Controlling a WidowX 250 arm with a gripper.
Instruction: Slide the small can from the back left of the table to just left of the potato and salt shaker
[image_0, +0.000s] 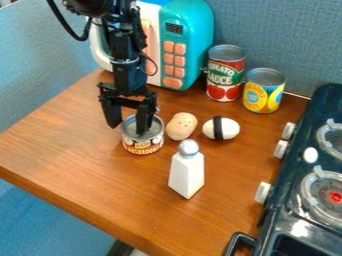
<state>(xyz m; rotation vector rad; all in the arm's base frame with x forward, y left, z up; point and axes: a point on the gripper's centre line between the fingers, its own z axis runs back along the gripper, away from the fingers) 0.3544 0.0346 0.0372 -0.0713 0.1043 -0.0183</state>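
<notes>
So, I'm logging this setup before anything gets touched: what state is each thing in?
Gripper: open, at the short can
Short can: upright
White shaker: upright, silver cap on
Tomato can: upright
Yellow can: upright
Brown speckled piece: lying on the counter
Black-banded white piece: lying down
Toy microwave: upright, door state unclear

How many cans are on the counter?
3: a short can at the gripper, a red can beside the microwave, and a yellow can next to the red one.
</notes>
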